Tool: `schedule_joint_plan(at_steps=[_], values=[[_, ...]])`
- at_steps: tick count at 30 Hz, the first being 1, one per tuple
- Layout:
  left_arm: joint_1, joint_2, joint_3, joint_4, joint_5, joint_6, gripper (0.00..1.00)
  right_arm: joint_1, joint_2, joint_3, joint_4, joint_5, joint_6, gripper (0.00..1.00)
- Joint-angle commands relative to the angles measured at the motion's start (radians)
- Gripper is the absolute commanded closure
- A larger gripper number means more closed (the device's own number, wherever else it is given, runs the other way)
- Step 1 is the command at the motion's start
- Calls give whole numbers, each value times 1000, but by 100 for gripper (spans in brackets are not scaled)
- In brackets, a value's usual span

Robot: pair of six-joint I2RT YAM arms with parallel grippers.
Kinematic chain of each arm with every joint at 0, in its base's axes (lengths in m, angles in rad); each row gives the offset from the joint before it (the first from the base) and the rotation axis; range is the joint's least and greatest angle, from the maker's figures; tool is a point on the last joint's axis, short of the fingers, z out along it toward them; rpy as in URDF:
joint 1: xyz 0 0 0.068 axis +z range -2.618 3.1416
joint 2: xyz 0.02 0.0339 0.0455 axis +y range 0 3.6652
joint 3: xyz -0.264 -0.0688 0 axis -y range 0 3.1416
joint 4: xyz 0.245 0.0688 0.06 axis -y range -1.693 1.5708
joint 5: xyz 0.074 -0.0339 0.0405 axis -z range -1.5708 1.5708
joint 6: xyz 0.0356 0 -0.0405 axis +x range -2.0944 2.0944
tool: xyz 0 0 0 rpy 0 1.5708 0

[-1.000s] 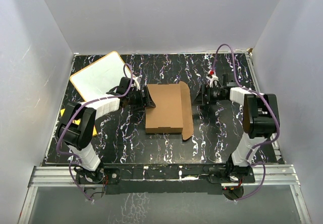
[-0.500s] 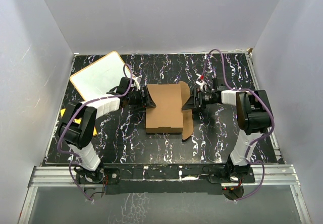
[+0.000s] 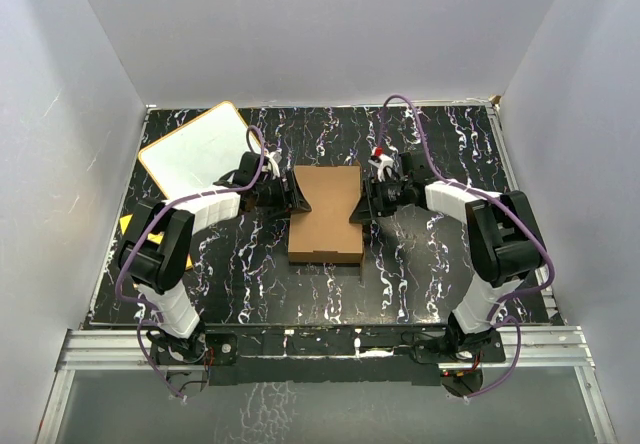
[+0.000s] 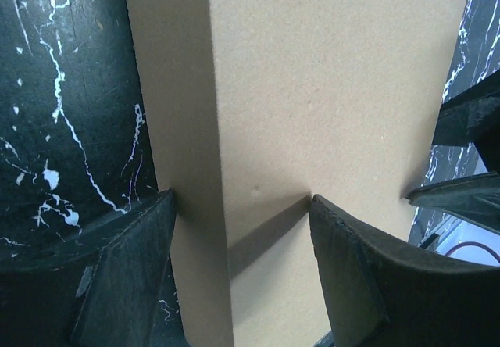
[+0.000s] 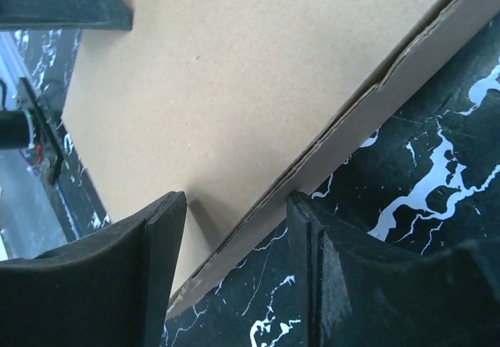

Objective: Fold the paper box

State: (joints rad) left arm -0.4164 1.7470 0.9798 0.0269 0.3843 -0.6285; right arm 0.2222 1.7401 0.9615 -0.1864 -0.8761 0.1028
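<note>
Brown corrugated cardboard made up the paper box (image 3: 325,214), which lay as a shallow closed rectangle on the black, white-veined table (image 3: 430,274), just beside the white board (image 3: 195,149) with its orange rim. We judged the folding almost done: the lid was down and the walls were up. Along the edge farthest from the board, though, a seam gaped slightly and seemed to need pressing home. The left gripper (image 3: 297,197), at the box edge facing the board, had its fingers (image 4: 117,284) spread, one against the side wall and one on the lid. The right gripper (image 3: 358,212), at the edge away from the board, straddled that seam, also spread and gripping nothing. We could read no brand, label or writing anywhere.
</note>
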Motion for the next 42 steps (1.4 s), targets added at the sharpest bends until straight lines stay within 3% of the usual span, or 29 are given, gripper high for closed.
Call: schedule_joint_plan(at_steps=[1, 5, 8, 15, 22, 26, 28, 30, 32, 34, 36, 39, 42], values=[[-27, 38, 14, -67, -42, 20, 34, 58, -20, 62, -14, 144, -42, 48], [-31, 49, 25, -71, -41, 19, 34, 68, -1, 75, -36, 164, -53, 66], [-33, 58, 33, -74, -41, 20, 34, 70, -1, 79, -35, 138, -48, 66], [-19, 88, 94, -128, -77, 81, 33, -7, -71, 94, -54, 7, -117, 24], [30, 75, 161, -66, -81, 135, 27, -112, -150, 95, -174, -50, -381, 15], [39, 19, 201, -57, -90, 179, 22, -114, -255, 43, -146, -83, -560, 1], [39, -44, 193, -43, -95, 222, 21, -114, -309, -4, -127, -162, -699, 1], [39, -125, 148, 7, -97, 258, 17, -114, -346, -50, -198, -309, -989, 1], [39, -211, 90, 53, -100, 285, 10, -114, -314, -31, -499, -422, -1499, 1], [42, -281, 32, 84, -87, 305, 3, -113, -258, -18, -780, -437, -1962, 0], [49, -333, -28, 97, -48, 299, 3, -114, -203, -16, -966, -400, -2280, 1], [53, -373, -124, 103, 2, 269, 3, -114, -177, -54, -979, -337, -2367, 12], [53, -431, -242, 149, 28, 205, 3, -113, -227, -123, -866, -284, -2330, 20]])
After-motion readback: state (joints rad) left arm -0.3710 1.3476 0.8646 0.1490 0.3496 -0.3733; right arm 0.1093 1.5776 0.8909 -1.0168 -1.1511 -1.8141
